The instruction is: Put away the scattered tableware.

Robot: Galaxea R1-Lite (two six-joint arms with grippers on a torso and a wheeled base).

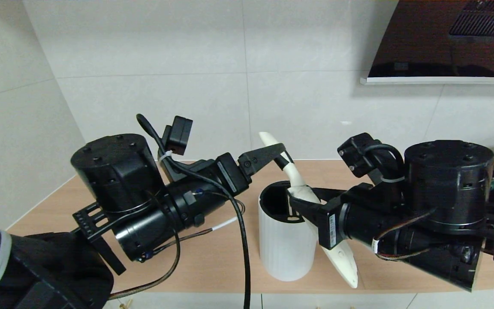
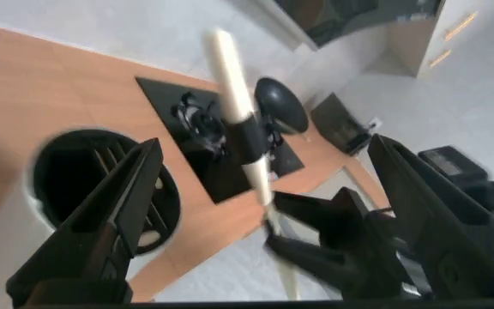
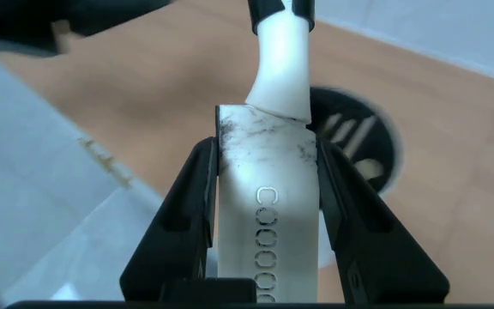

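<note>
Presently the white knife point(image 1: 297, 180) is clamped by the right pincer point(image 3: 266, 172); the open left pincer point(image 2: 264, 150) should be closed on its handle.

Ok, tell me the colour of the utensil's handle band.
Black band on the utensil; left wrist view shows it best.

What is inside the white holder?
The holder has a dark inside with a few pale bars low down. I cannot tell whether they are slots or tableware. The utensil in the right gripper crosses in front, outside it, hiding part of the opening.
</note>
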